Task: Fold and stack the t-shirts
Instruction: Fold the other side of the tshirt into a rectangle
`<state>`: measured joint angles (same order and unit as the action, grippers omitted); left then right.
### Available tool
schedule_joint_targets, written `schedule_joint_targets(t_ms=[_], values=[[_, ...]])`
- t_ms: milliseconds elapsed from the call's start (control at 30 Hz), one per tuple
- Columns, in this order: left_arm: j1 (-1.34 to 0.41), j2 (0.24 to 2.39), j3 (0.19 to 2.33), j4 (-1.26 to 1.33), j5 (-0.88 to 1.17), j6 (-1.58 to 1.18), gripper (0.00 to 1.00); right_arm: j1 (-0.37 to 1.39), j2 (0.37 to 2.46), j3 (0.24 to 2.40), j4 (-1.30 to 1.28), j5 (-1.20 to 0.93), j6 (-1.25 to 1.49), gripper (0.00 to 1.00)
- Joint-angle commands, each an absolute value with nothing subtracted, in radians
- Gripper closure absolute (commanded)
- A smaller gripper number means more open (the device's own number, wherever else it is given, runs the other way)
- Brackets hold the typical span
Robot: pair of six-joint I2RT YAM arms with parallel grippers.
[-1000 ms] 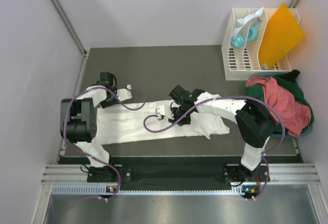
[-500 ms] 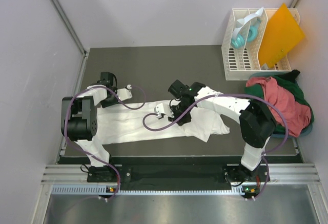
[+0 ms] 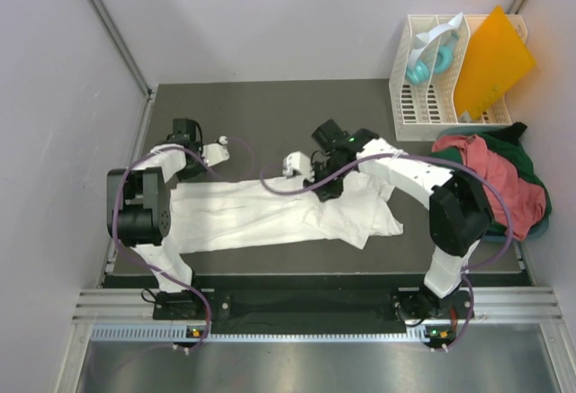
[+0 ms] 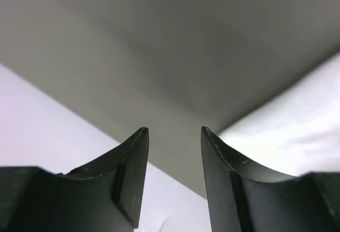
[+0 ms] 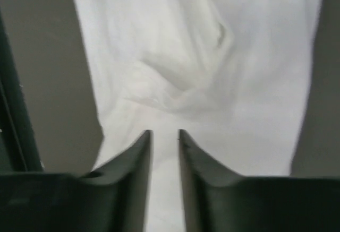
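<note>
The large white t-shirt (image 3: 252,218) lies stretched lengthwise across the dark table, wrinkled at its right end. My left gripper (image 3: 187,166) hovers over the shirt's far left corner. In the left wrist view it (image 4: 173,131) is open and empty, with white cloth (image 4: 297,120) and grey table beneath. My right gripper (image 3: 324,186) is over the shirt's right half. Its jaws (image 5: 164,132) stand a narrow gap apart above rumpled white cloth (image 5: 202,57), gripping nothing. A salmon-red t-shirt (image 3: 490,182) lies heaped on a dark green one (image 3: 533,166) at the right edge.
A white slatted rack (image 3: 423,110) stands at the back right, holding an orange sheet (image 3: 493,58) and a teal object (image 3: 421,69). The heap of coloured shirts rests in a bluish tub (image 3: 543,224). Grey walls enclose the table on the left, back and right.
My right gripper has opened, let go of the white cloth and drawn back and to the right. My left gripper has opened wider and shifted slightly toward the back.
</note>
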<state>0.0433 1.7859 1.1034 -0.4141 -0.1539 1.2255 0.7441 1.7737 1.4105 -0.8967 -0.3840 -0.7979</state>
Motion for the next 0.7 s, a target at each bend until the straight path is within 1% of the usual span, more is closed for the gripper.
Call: schedule_joint_targets(t_ms=[0, 33, 67, 100, 167, 200, 333, 367, 433, 667], values=[[0.051, 1.761, 1.173, -0.396, -0.124, 1.189, 0.52, 0.536, 1.746, 1.480, -0.801, -0.367, -0.671, 0.98], [0.049, 1.747, 1.173, -0.402, -0.109, 1.192, 0.52, 0.508, 1.758, 1.494, -0.793, -0.362, -0.657, 1.00], [0.051, 1.743, 1.172, -0.411, -0.101, 1.206, 0.60, 0.482, 1.772, 1.500, -0.790, -0.364, -0.654, 1.00], [0.051, 1.740, 1.172, -0.438, -0.095, 1.215, 0.65, 0.441, 1.798, 1.508, -0.792, -0.364, -0.655, 1.00], [0.051, 1.733, 1.173, -0.462, -0.078, 1.235, 0.70, 0.413, 1.827, 1.529, -0.807, -0.360, -0.657, 1.00], [0.051, 1.732, 1.178, -0.489, -0.068, 1.247, 0.74, 0.394, 1.851, 1.534, -0.813, -0.370, -0.661, 1.00], [0.049, 1.709, 1.196, -0.607, -0.009, 1.298, 0.89, 0.390, 1.868, 1.502, -0.796, -0.368, -0.669, 1.00], [0.051, 1.703, 1.197, -0.618, 0.027, 1.314, 0.91, 0.388, 1.870, 1.496, -0.793, -0.368, -0.666, 1.00], [0.051, 1.695, 1.197, -0.646, 0.047, 1.338, 1.00, 0.390, 1.870, 1.477, -0.787, -0.368, -0.666, 1.00], [0.051, 1.743, 1.249, -0.799, 0.097, 1.381, 1.00, 0.377, 1.884, 1.413, -0.770, -0.341, -0.660, 1.00]])
